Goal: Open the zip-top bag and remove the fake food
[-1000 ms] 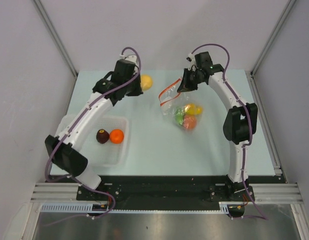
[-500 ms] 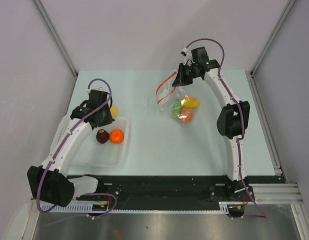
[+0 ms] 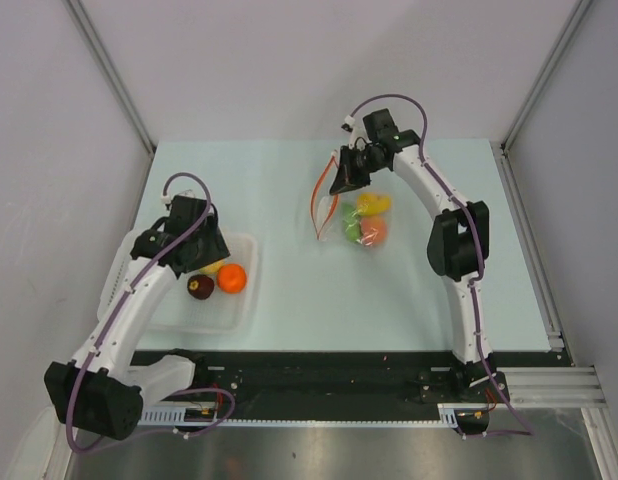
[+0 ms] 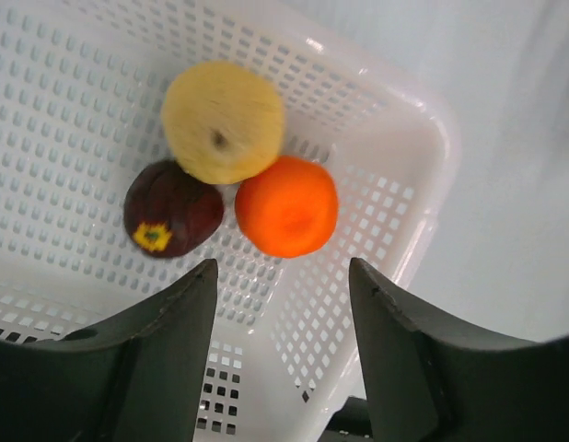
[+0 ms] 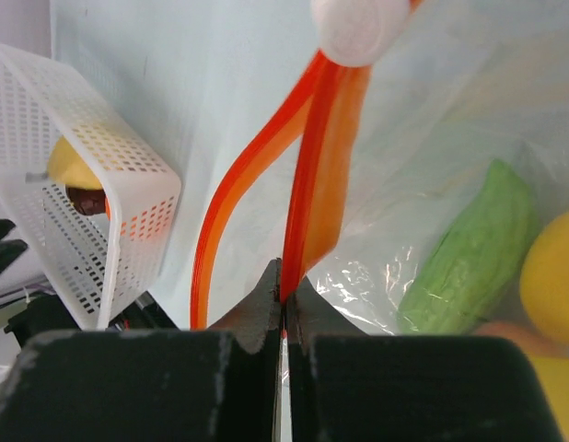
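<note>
The zip-top bag (image 3: 351, 218) lies at the table's back middle, its mouth open. My right gripper (image 3: 341, 180) is shut on one side of its red-orange zip strip (image 5: 307, 175) and holds that edge up. Fake food stays inside: a green piece (image 5: 473, 244), a yellow one (image 5: 553, 267) and an orange-peach one (image 3: 375, 232). My left gripper (image 4: 283, 267) hangs open above the white mesh basket (image 4: 404, 138), nothing between its fingers. Under it lie a pale yellow fruit (image 4: 224, 122), an orange fruit (image 4: 286, 204) and a dark purple one (image 4: 171, 209).
The basket (image 3: 244, 300) sits at the table's left near side, under the left arm. Grey walls and metal rails close in the left, right and back. The arm bases stand along the near edge.
The left arm swung from the table's back to over the basket with the yellow fruit, then opened and dropped it in. The right gripper shifted left, still holding the bag's strip.
</note>
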